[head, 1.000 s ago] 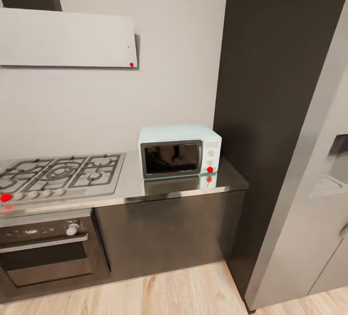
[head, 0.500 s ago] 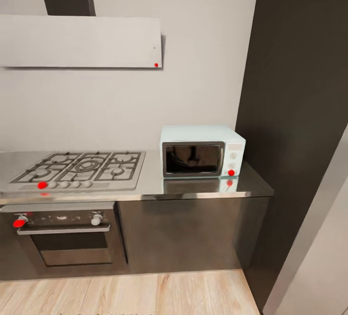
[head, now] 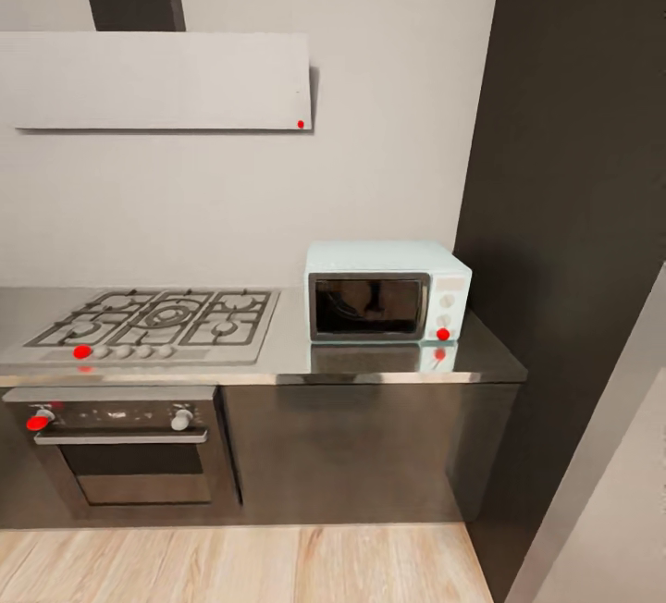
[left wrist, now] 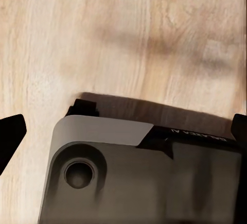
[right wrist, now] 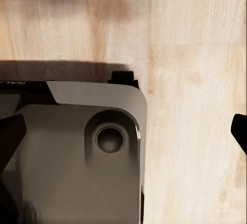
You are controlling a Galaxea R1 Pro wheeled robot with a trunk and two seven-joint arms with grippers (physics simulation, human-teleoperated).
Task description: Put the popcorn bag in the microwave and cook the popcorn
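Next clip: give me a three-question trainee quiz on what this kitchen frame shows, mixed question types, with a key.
1. True or false: the microwave door is shut.
2. Multiple choice: what sits to the left of the microwave on the countertop in the head view? A) a sink B) the gas hob C) a kettle
3. Fill in: both wrist views look down at the robot's base and a pale ____ floor.

Key: 1 true. 2 B. 3 wooden. Each end effector's dark fingertips sit at opposite edges of its wrist view, spread wide apart with nothing between them.
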